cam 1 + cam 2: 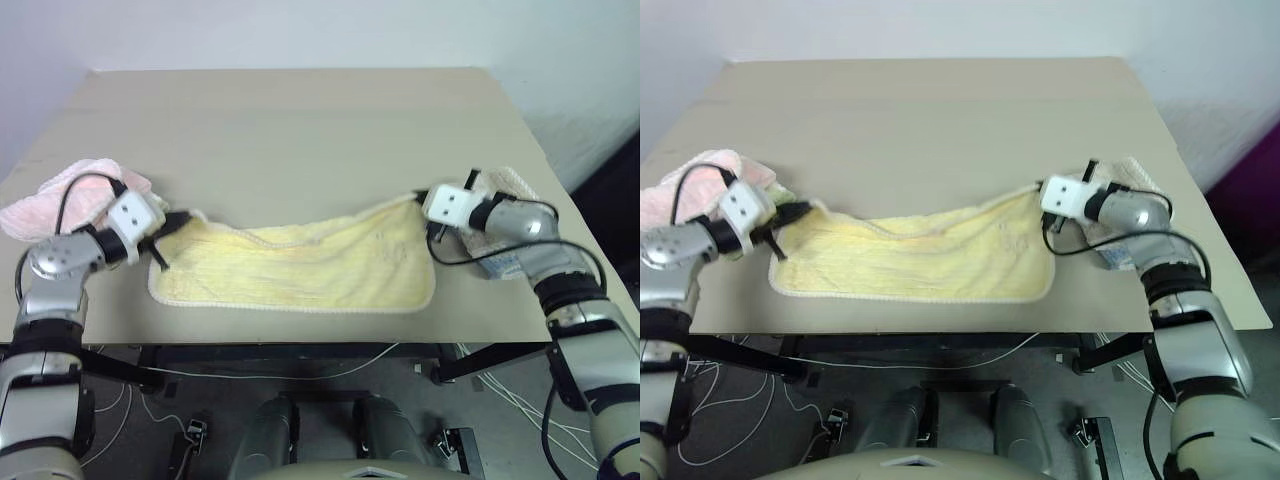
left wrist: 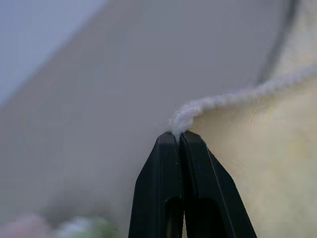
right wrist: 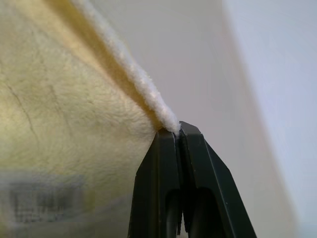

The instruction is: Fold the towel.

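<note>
Near the tabletop's front edge lay the towel point(image 1: 300, 265), its far corners pinched by L gripper point(image 1: 172, 222) & R gripper point(image 1: 424, 200), both clamped tight; best lifted evenly, kept taut, brought to the front hem.

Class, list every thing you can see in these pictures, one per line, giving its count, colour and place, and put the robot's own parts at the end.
Pale yellow terry-cloth towel with whitish edging: one, yellow, spread along the table's near edge, its two far corners lifted.
Fluffy pink towel: one, pink, bunched at the table's left edge.
Beige towel with white trim: one, beige, at the table's right edge, behind the right arm.
Beige rectangular table: one, beige, under all the cloths.
Cables: several, white and black, on the floor under the table.
Left gripper: one, black, shut on the yellow towel's left far corner.
Right gripper: one, black, shut on the yellow towel's right far corner.
</note>
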Robot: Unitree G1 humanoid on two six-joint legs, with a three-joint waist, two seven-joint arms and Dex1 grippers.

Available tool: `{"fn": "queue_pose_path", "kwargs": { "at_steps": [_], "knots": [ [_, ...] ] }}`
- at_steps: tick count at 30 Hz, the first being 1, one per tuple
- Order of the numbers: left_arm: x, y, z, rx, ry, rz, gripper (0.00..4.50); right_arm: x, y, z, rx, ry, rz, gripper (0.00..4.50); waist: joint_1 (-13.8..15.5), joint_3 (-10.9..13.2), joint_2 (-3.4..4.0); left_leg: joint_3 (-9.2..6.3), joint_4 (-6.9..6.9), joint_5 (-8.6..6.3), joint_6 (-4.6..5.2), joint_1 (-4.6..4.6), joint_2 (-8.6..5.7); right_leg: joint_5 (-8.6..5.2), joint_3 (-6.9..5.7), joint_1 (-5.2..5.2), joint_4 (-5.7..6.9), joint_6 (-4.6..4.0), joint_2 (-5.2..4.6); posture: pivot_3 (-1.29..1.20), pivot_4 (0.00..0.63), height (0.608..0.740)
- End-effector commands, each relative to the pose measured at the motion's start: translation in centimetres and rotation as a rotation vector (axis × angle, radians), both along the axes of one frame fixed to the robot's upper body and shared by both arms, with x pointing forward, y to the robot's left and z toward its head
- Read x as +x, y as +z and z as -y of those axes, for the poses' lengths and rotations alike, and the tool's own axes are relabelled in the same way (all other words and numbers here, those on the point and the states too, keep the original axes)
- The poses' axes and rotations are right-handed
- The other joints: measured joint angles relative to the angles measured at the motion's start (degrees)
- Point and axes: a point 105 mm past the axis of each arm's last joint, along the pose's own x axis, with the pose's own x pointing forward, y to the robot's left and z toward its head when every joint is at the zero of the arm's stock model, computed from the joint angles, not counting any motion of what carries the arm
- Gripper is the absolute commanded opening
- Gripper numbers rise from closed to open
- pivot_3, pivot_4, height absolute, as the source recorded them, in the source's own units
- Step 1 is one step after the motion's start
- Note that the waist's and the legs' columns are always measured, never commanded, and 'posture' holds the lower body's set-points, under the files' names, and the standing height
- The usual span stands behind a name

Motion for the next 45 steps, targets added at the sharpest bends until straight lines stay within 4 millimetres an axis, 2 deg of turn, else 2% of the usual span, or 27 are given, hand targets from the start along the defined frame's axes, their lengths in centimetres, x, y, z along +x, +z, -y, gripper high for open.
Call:
{"fn": "queue_pose_path", "kwargs": {
  "at_steps": [1, 5, 9, 12, 15, 18, 20, 23, 25, 28, 30, 34, 39, 42, 45],
  "knots": [
    [1.9, 4.3, -0.8, -0.117, 0.098, 0.108, 0.0, 0.7, 5.1, 1.2, 0.064, -0.037, 0.11, 0.01, -0.06, 0.0, 0.0, 0.0, 0.01, 0.0, 0.0, 0.0, 0.0, 0.0, 0.0, 0.0, 0.0, 0.0, 0.0, 0.0, 0.15, 0.74],
    [3.5, 8.0, -0.6, -0.166, 0.146, 0.199, 0.0, 1.0, 8.6, 2.1, 0.06, -0.066, 0.18, 0.01, -0.11, 0.0, -0.01, 0.02, -0.01, 0.0, 0.0, 0.0, -0.02, 0.0, 0.01, -0.03, 0.02, 0.0, 0.0, 0.0, 0.15, 0.74],
    [3.8, 11.5, -0.6, -0.188, 0.153, 0.274, 0.0, 0.2, 12.7, 2.5, 0.11, -0.039, 0.249, 0.01, -0.21, 0.01, -0.01, 0.13, -0.01, 0.01, -0.01, -0.13, -0.03, 0.0, 0.09, -0.25, 0.09, 0.0, 0.0, 0.0, 0.15, 0.74],
    [3.3, 12.4, -1.6, -0.175, 0.166, 0.298, 0.0, -0.9, 14.1, 2.8, 0.145, 0.008, 0.251, 0.01, -0.38, 0.0, -0.01, 0.15, -0.05, 0.13, -0.22, -0.18, -0.02, 0.0, 0.11, -0.33, 0.12, 0.01, 0.0, 0.0, 0.15, 0.74],
    [2.5, 11.9, -2.6, -0.149, 0.159, 0.285, 0.0, -2.3, 14.4, 3.0, 0.181, 0.062, 0.22, 0.01, -1.14, 0.01, -0.01, 0.18, -0.1, 0.11, -0.18, -0.19, 0.01, 0.0, 0.15, -0.38, 0.13, 0.01, 0.01, 0.0, 0.15, 0.74],
    [1.3, 10.6, -3.6, -0.143, 0.14, 0.247, 0.0, -4.1, 13.2, 2.6, 0.22, 0.14, 0.126, 0.01, -1.43, 0.0, -0.01, 0.17, -0.11, 0.07, -0.12, -0.18, 0.03, 0.0, 0.15, -0.38, 0.15, 0.0, 0.01, 0.0, 0.15, 0.74],
    [0.1, 9.2, -3.8, -0.139, 0.088, 0.198, 0.0, -5.6, 11.4, 2.3, 0.225, 0.177, 0.028, 0.01, -1.44, 0.0, 0.0, 0.16, -0.12, 0.02, -0.03, -0.19, 0.03, 0.0, 0.15, -0.39, 0.16, 0.01, 0.0, 0.0, 0.15, 0.74],
    [-2.9, 5.3, -3.8, -0.091, -0.011, 0.042, 0.0, -8.4, 7.0, 1.9, 0.216, 0.221, -0.18, 0.01, -1.44, -0.01, 0.02, 0.15, -0.09, 0.01, -0.02, -0.34, 0.05, -0.01, 0.17, -0.56, 0.22, 0.0, -0.06, 0.0, 0.15, 0.74],
    [-4.6, 3.5, -3.6, -0.086, -0.043, -0.051, 0.0, -10.0, 5.1, 1.7, 0.215, 0.232, -0.279, 0.01, -1.41, 0.0, 0.03, 0.15, -0.06, 0.01, -0.02, -0.47, 0.06, -0.01, 0.2, -0.67, 0.21, 0.0, -0.14, 0.0, 0.15, 0.74],
    [-7.8, -0.4, -3.8, -0.066, -0.072, -0.255, 0.0, -12.8, 2.3, 1.2, 0.224, 0.261, -0.461, 0.01, -1.28, -0.01, 0.03, 0.14, 0.15, 0.01, -0.01, -0.56, 0.06, 0.0, 0.22, -0.73, 0.25, 0.0, -0.17, 0.0, 0.15, 0.74],
    [-9.2, -2.0, -3.9, -0.047, -0.067, -0.342, 0.0, -14.1, 1.3, 0.9, 0.228, 0.276, -0.541, 0.01, -1.17, -0.02, 0.04, 0.12, 0.11, -0.01, 0.01, -0.46, 0.07, -0.01, 0.27, -0.64, 0.19, -0.01, -0.19, 0.0, 0.15, 0.74],
    [-11.2, -3.3, -3.7, -0.02, -0.077, -0.445, 0.0, -16.1, -0.2, 0.1, 0.234, 0.307, -0.654, 0.01, -0.16, -0.02, 0.01, 0.12, 0.11, -0.01, 0.01, -0.28, 0.07, -0.01, 0.25, -0.42, 0.13, -0.01, -0.22, 0.0, 0.15, 0.74],
    [-12.5, -3.5, -4.0, -0.014, -0.078, -0.508, 0.0, -17.6, -0.8, -0.2, 0.238, 0.327, -0.743, 0.01, 0.42, -0.02, 0.01, 0.13, 0.11, -0.03, 0.03, -0.24, 0.06, -0.01, 0.24, -0.35, 0.06, -0.01, -0.26, 0.0, 0.15, 0.74],
    [-12.4, -3.2, -4.1, -0.005, -0.073, -0.504, 0.0, -18.0, -1.2, 0.0, 0.23, 0.329, -0.78, 0.01, 0.41, -0.02, 0.01, 0.13, 0.1, -0.04, 0.05, -0.21, 0.06, -0.01, 0.23, -0.3, 0.02, -0.02, -0.27, 0.0, 0.15, 0.74],
    [-11.4, -2.8, -4.2, 0.014, -0.05, -0.464, 0.0, -17.0, -1.2, 0.4, 0.217, 0.301, -0.741, 0.01, 0.39, -0.02, 0.01, 0.13, 0.01, -0.04, 0.04, -0.01, 0.06, -0.01, 0.22, -0.1, -0.06, -0.02, -0.27, 0.0, 0.15, 0.74]
  ]
}}
